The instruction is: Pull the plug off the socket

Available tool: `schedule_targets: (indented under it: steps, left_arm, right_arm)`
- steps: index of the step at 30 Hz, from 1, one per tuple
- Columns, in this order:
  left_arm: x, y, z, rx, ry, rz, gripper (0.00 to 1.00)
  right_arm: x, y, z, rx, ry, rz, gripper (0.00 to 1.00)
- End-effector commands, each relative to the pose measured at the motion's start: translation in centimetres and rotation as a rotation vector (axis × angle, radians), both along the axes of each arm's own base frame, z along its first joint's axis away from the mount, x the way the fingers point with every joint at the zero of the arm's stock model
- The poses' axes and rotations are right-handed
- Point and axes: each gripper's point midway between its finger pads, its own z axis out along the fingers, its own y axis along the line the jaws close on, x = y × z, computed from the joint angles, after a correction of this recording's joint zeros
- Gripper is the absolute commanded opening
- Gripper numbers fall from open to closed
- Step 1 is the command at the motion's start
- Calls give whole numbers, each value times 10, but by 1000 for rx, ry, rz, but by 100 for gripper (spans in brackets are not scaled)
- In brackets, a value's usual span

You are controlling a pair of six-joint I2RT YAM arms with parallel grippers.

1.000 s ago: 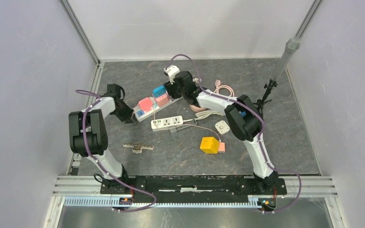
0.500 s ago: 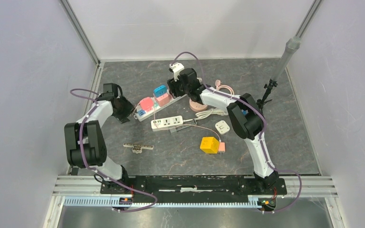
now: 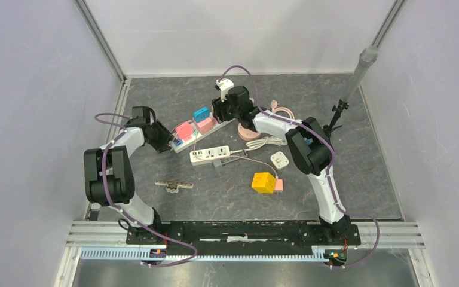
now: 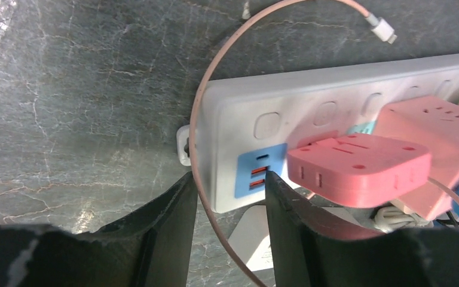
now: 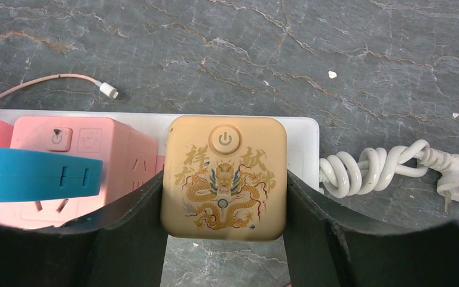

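The plug (image 5: 223, 149) is the gold square one with a dragon print and a power button on its top. It sits in the white strip (image 5: 303, 140) near the end where the cord (image 5: 370, 164) comes out, and the strip lies flat on the counter (image 5: 334, 48). My right end effector (image 5: 223, 191) is gripping the plug, with one finger flat against each of two opposite sides. A pink block (image 5: 83, 143) stands just beside it on the left, so that finger has little room.

I judge the plug to be hard plastic: stiff, light and not fragile. Its sides look smooth and a little glossy, so the fingers could slide off if I pull fast. The best hold is on these two flat sides, low on the body and away from the button. Most of the resistance will come from the pins in the socket, so the pull should go straight out along them, without tilting.

The strip itself looks light and would probably rise together with the plug. My left end effector (image 4: 227, 191) is at the opposite end of it, fingers parted, with the strip's corner and a thin pink cable (image 4: 200, 113) between them. I cannot tell whether it presses the strip down.
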Motion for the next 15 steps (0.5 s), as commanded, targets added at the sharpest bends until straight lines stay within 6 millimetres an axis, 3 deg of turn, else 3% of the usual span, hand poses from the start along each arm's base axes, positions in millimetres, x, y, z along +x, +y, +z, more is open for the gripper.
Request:
schedule_targets:
  steps: [1, 6, 10, 15]
  left_arm:
    - [2, -3, -7, -17, 20, 2, 52]
    - [-8, -3, -24, -25, 82, 13, 51]
    - [-20, 2, -33, 8, 143, 29, 42]
    - [-29, 7, -39, 37, 176, 46, 35]
  right_arm:
    - [2, 11, 18, 75, -36, 21, 0]
    - [2, 13, 24, 92, -37, 26, 0]
    - [2, 17, 39, 123, -52, 39, 0]
    - [-26, 32, 90, 242, -208, 227, 0]
